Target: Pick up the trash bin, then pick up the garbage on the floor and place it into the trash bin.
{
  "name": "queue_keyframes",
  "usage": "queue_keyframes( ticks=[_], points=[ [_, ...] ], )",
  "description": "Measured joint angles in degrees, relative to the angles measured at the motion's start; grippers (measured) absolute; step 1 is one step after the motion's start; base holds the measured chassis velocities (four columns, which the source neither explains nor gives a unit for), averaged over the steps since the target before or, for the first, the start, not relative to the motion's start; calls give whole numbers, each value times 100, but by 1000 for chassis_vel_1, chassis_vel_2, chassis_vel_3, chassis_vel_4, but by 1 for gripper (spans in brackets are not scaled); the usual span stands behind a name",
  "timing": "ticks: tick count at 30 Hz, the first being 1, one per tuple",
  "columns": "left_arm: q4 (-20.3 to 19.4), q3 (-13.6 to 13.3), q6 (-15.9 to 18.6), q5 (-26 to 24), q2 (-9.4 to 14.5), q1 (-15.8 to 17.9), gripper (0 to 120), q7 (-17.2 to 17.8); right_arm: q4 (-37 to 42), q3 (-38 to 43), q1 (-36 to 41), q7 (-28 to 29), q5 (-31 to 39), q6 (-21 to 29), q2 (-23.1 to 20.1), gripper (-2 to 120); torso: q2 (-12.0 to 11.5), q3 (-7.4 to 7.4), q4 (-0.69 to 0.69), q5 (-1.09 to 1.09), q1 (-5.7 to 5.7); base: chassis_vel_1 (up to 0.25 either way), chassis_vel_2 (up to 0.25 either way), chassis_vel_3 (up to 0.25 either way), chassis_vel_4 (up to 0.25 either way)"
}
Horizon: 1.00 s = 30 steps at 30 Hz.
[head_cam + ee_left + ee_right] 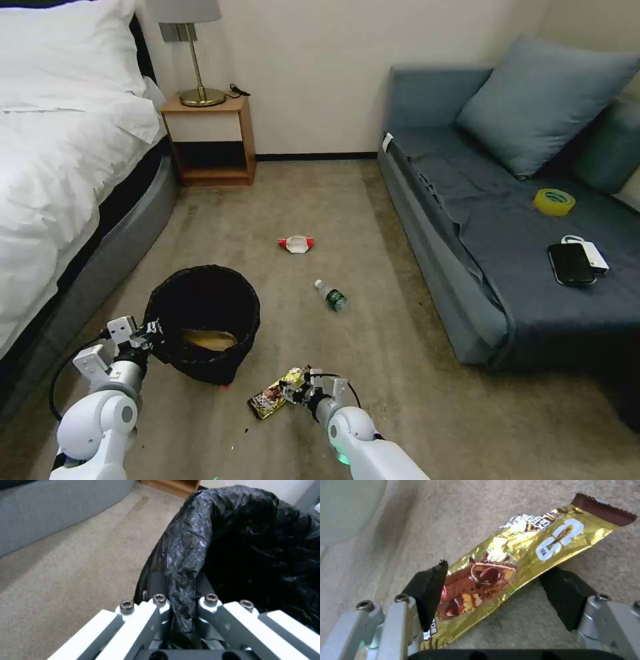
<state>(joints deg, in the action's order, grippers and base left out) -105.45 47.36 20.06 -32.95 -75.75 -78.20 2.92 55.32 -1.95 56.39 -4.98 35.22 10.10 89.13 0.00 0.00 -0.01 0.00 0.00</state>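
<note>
Left tool (181, 605) clamped on round black-bagged trash bin (203, 320), tan scrap inside. Right tool (496, 597) wide around gold-brown foil snack wrapper (520, 555). Beyond: small clear green-labelled bottle (331, 295), crumpled red-white wrapper (296, 244), both unpicked.

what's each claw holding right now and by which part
Left claw pinches the black-bagged round trash bin by its rim. Right claw is open around the gold-brown snack wrapper, holding nothing.

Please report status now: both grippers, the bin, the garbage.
Left gripper shut on trash bin rim. Right gripper jaws open around gold wrapper. Nothing in the way.
</note>
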Motion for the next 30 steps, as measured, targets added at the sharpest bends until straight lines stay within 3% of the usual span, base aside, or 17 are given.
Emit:
queue_keyframes(
  ticks=[6,14,22,30],
  points=[
    [7,0,-6,6,-16,0,4,-3,-51,30,-16,-69,-59,-25,33,61,0,0,0,0,0,0,0,0,0],
    [15,-2,-15,13,-32,-3,4,-12,-36,20,-9,-159,-82,-57,34,26,0,0,1,0,0,0,0,0,0],
    [16,-15,-22,13,-32,-7,4,-22,-57,13,-11,-223,-86,-95,51,1,0,0,1,0,0,0,0,0,0],
    [40,-19,-26,12,-17,-15,4,-30,-72,22,-26,-225,-93,-108,58,0,0,0,1,0,0,0,0,0,0]
  ],
)
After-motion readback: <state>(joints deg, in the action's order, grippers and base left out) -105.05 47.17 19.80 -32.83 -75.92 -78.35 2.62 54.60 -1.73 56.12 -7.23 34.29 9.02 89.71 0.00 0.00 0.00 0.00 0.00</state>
